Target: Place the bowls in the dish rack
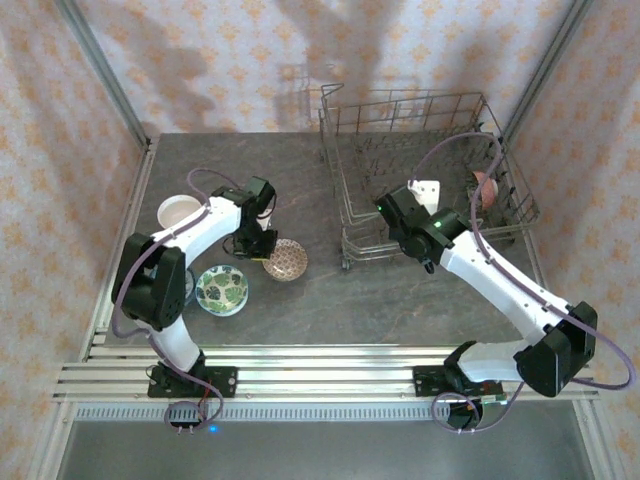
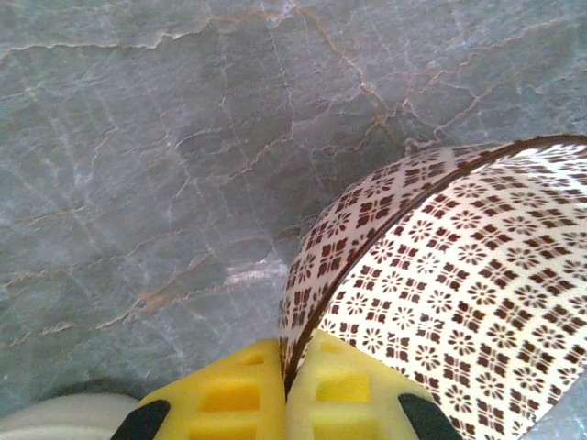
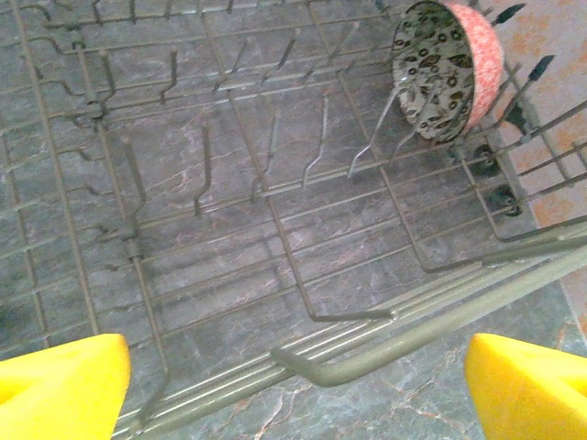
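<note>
the left gripper [image 2: 286, 385] pinches the rim of the brown-and-white bowl [image 2: 459, 302] on the table [image 1: 400, 290], and the right gripper [image 3: 292, 385] hangs spread wide and empty over the dish rack [image 1: 420, 102], where a pink bowl [image 3: 449, 69] stands on edge.

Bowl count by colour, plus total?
Brown-and-white patterned bowl: 1
Green floral bowl: 1
Pale cream bowl: 1
Pink bowl, in the dish rack: 1
Total: 5 bowls. A bluish rim, half hidden left of the green one, is the fifth.
</note>
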